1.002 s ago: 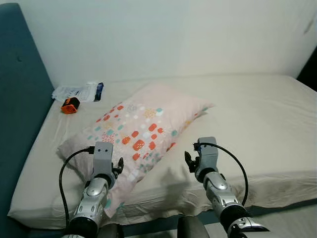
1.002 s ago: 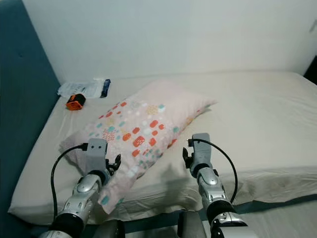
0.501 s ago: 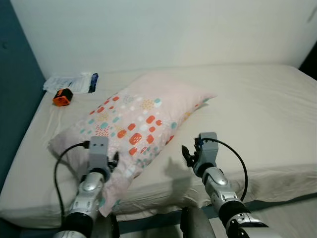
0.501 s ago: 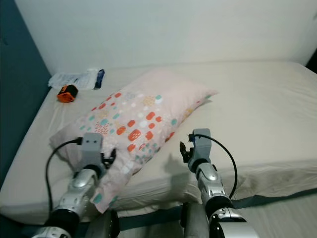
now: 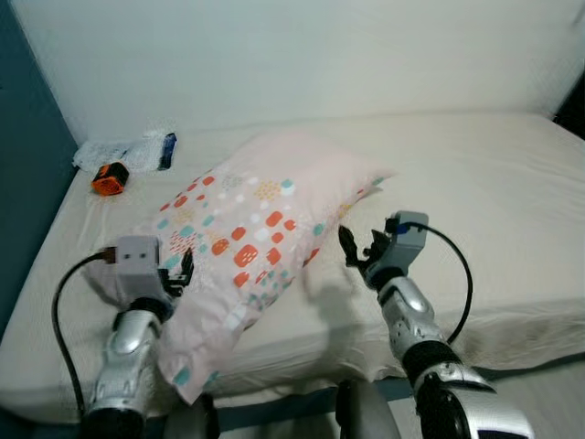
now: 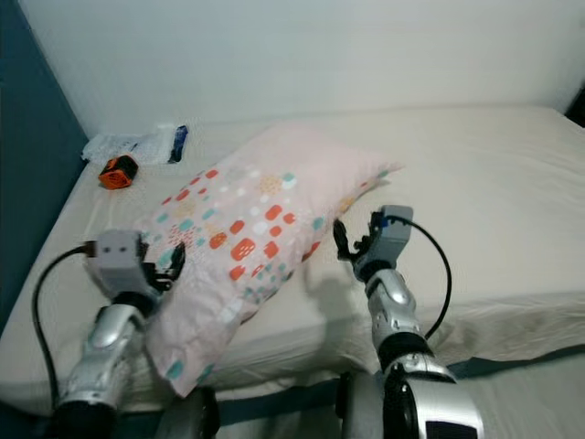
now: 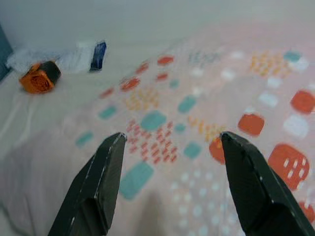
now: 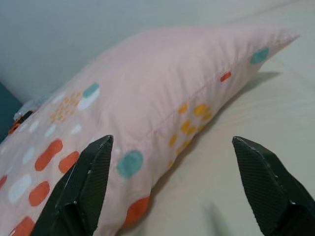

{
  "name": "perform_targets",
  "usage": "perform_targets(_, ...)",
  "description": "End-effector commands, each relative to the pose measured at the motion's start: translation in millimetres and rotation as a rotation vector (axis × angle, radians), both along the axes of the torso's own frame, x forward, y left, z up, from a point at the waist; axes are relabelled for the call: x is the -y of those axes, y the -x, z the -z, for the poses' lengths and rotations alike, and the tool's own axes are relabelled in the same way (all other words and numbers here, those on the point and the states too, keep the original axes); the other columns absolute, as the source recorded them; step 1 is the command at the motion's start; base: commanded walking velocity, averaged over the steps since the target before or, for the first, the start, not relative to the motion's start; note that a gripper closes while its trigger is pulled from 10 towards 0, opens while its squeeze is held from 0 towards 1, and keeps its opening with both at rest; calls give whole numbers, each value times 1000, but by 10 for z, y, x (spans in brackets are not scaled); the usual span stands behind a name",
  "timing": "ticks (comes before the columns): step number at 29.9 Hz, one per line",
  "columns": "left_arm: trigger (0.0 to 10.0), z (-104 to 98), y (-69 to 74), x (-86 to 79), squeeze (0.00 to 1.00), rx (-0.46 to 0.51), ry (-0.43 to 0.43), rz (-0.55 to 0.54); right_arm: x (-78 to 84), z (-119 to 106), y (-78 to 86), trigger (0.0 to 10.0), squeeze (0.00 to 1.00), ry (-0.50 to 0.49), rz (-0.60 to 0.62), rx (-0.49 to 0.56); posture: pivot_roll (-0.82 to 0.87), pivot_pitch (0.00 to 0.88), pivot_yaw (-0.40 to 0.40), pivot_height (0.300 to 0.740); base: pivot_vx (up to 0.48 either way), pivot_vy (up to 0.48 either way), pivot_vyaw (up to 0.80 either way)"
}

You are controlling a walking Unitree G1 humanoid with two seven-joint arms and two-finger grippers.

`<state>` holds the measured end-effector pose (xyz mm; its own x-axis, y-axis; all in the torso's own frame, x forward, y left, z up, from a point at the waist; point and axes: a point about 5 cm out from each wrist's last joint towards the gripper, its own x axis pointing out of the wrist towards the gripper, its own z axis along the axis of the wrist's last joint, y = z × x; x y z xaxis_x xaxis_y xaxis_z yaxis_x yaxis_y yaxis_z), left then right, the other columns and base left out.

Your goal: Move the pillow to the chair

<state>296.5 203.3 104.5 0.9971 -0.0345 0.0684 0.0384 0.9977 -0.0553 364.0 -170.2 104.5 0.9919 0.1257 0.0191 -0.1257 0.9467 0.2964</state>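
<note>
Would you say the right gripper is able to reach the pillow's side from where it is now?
Probably yes: the right gripper is open beside the pillow, facing its edge, with only bare mattress between them.

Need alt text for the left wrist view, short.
The left gripper, fingers open, points at the pink patterned pillow lying on the bed. Beyond it sit an orange-and-black object and a plastic packet.

you get soft, even, fairly bright light in the head views, with faint shadows on the bed (image 5: pixel 512 210) beneath each arm. your left wrist view is blurred throughout; in the right wrist view the near black fingers (image 8: pixel 81 189) look sharp.
</note>
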Motion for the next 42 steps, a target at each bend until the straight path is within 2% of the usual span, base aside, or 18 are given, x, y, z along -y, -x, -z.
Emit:
perform_targets(1, 10000, -1, 30, -27, 0, -13, -11, 20, -30, 43, 2, 10000, 1000, -24, -10, -29, 109, 120, -19, 575, 0, 0, 0)
perform_targets(6, 10000, -94, 55, -30, 0, 6, -32, 41, -39, 14, -33, 10000, 1000, -26, -10, -39, 141, 143, -14, 575, 0, 0, 0)
perform_targets(10, 10000, -216, 124, -61, 0, 20, -59, 60, -31, 4, -74, 10000, 1000, -20, 9, -88, 179, 172, -5, 575, 0, 0, 0)
perform_targets(11, 10000, -256, 147, -62, 0, 22, -76, 81, -9, -3, -86, 10000, 769, -37, 26, -100, 206, 191, 0, 575, 0, 0, 0)
perform_targets(14, 10000, -300, 177, -59, 0, 24, -95, 105, 15, -11, -96, 10000, 769, -59, 45, -110, 212, 194, 2, 575, 0, 0, 0)
perform_targets(15, 10000, -342, 199, -51, 0, 27, -99, 126, 29, -19, -103, 10000, 55, -58, 55, -115, 231, 209, 7, 575, 0, 0, 0)
perform_targets(16, 10000, -342, 199, -51, 0, 27, -99, 126, 29, -19, -103, 10000, 55, -58, 55, -115, 231, 209, 7, 575, 0, 0, 0)
perform_targets(17, 10000, -390, 224, -37, 0, 31, -104, 153, 43, -29, -111, 10000, 0, -50, 64, -118, 244, 222, 11, 575, 0, 0, 0)
perform_targets(20, 10000, -468, 273, 2, 0, 32, -111, 208, 72, -56, -130, 10000, 0, -47, 84, -123, 259, 236, 17, 575, 0, 0, 0)
perform_targets(21, 10000, -514, 330, 65, 0, 25, -114, 272, 94, -86, -144, 10000, 0, -36, 98, -119, 275, 247, 23, 575, 0, 0, 0)
perform_targets(24, 10000, -525, 365, 115, 0, 16, -116, 310, 117, -108, -153, 10000, 0, -28, 110, -114, 286, 255, 27, 575, 0, 0, 0)
perform_targets(27, 10000, -538, 476, 220, 0, -8, -118, 368, 167, -181, -183, 10000, 0, -21, 128, -95, 325, 272, 37, 575, 0, 0, 0)
perform_targets(34, 10000, -534, 648, 230, 0, -57, -91, 356, 146, -363, -265, 10000, 0, -62, 97, -44, 350, 292, 39, 575, 0, 0, 0)
perform_targets(39, 10000, -520, 700, 228, 0, -74, -91, 358, 100, -405, -283, 10000, 0, -80, 64, -23, 354, 291, 41, 575, 0, 0, 0)
perform_targets(40, 10000, -515, 713, 233, 0, -77, -91, 360, 78, -418, -287, 6588, 0, -86, 51, -13, 356, 295, 42, 575, 0, 0, 0)
perform_targets(41, 10000, -517, 727, 239, 0, -82, -92, 363, 65, -425, -289, 4706, 0, -88, 46, -5, 358, 295, 41, 575, 0, 0, 0)
perform_targets(42, 10000, -518, 734, 245, 0, -86, -93, 366, 61, -428, -290, 3529, 0, -89, 46, -2, 358, 295, 41, 575, 0, 0, 0)
